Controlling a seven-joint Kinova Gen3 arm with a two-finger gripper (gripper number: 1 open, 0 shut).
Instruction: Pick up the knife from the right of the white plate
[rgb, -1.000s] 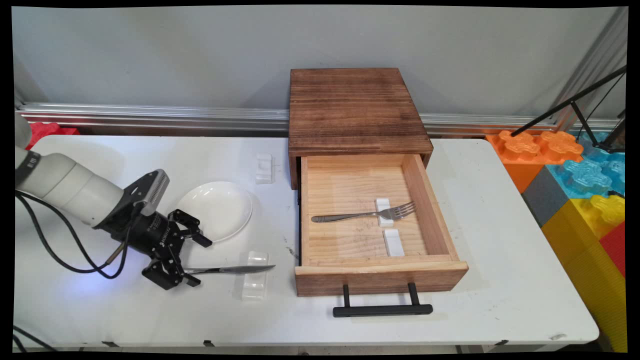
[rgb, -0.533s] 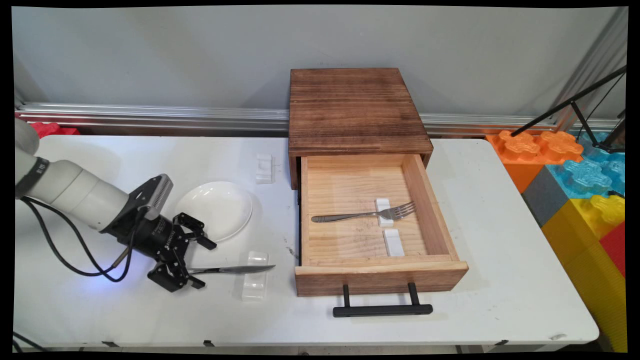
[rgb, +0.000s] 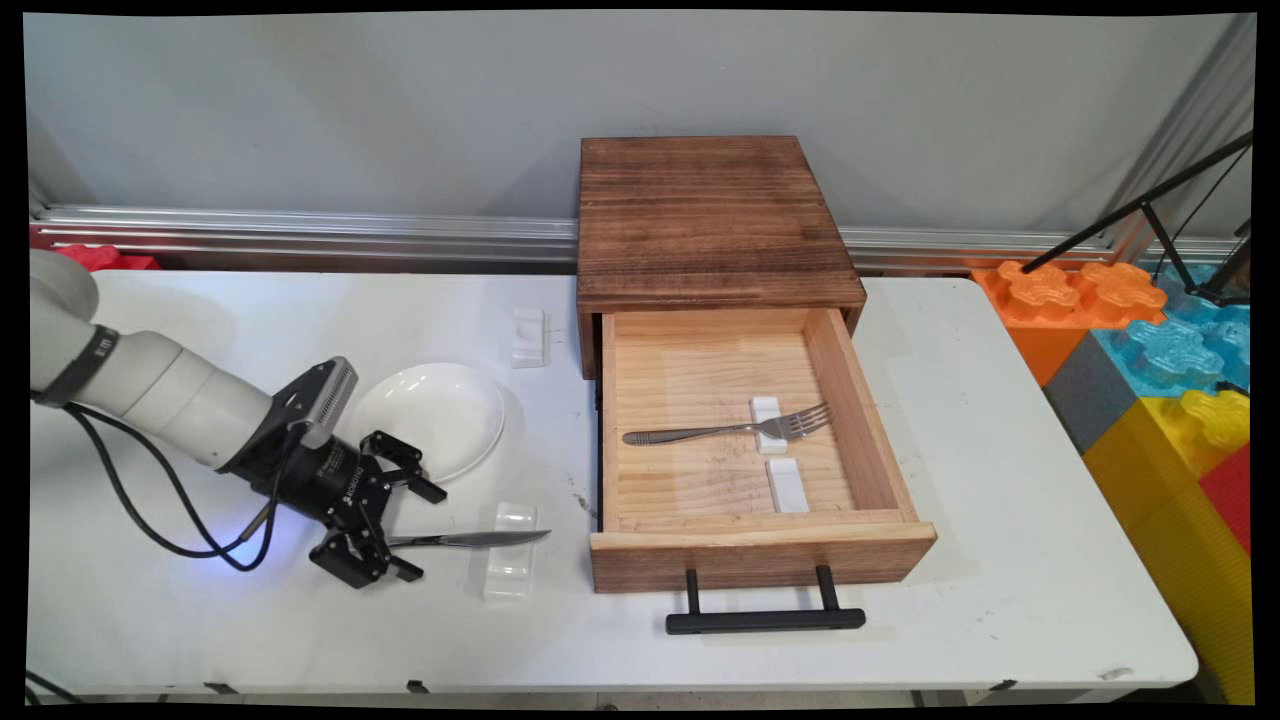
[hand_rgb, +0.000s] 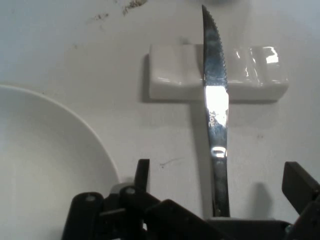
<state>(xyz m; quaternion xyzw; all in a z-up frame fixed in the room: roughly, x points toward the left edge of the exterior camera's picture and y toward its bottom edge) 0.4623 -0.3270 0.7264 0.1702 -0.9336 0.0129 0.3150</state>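
White table (rgb: 950, 600) against a grey wall. Gripper (rgb: 408, 528) low, jaws spread wide, straddling the handle end of the knife (hand_rgb: 216, 107). The knife's long axis runs straight out from the jaws, blade across a white rest (hand_rgb: 175, 72). Plate (rgb: 432, 418) just beside. Blade lettering unreadable.

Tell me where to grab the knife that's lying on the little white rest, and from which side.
Probably by its handle end, coming in low from the left. The knife lies flat, its serrated blade propped on the white rest, so the handle sits slightly raised and free. The open gripper already straddles that end.
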